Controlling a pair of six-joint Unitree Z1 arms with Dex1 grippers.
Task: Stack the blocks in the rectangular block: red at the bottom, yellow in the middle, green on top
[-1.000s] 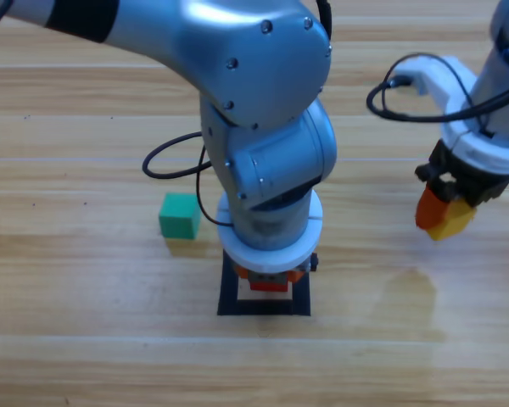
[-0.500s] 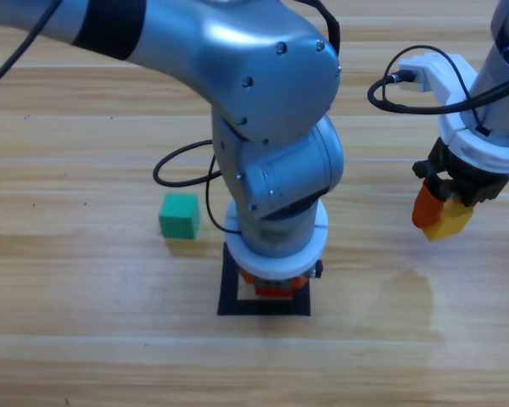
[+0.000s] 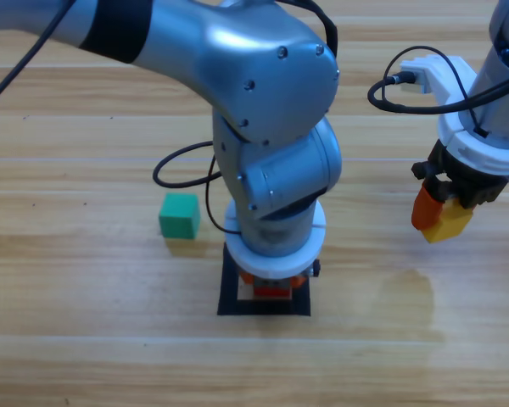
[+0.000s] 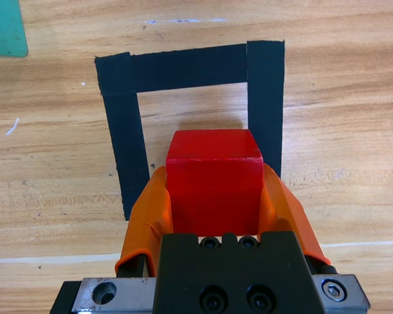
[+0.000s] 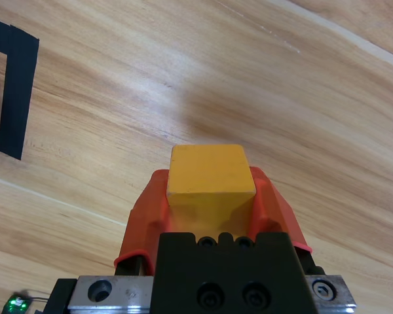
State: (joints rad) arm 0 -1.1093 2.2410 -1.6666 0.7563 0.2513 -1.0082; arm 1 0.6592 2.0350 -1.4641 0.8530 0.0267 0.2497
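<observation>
Here, left pincer (image 4: pixel 213 196) gripping red cube (image 4: pixel 213 186) over tape square (image 4: pixel 183 69), right pincer (image 5: pixel 209 196) clamping yellow cube (image 5: pixel 208 180)

Three small cubes are present, one of each colour: one red cube (image 4: pixel 213 180), one yellow cube (image 5: pixel 210 178) and one green cube (image 3: pixel 179 214). One square outline of dark tape (image 4: pixel 190 65) lies on one wooden table (image 3: pixel 85 356). Two grey arms enter the scene, each ending in one gripper, giving two grippers in all: the left gripper (image 4: pixel 215 196) and the right gripper (image 5: pixel 209 196). Each gripper has two orange jaws, four jaws in total. Of the three cubes, two sit between jaws, one per gripper, and one rests alone on the table. Two black cables show in the overhead view, one beside each arm.
</observation>
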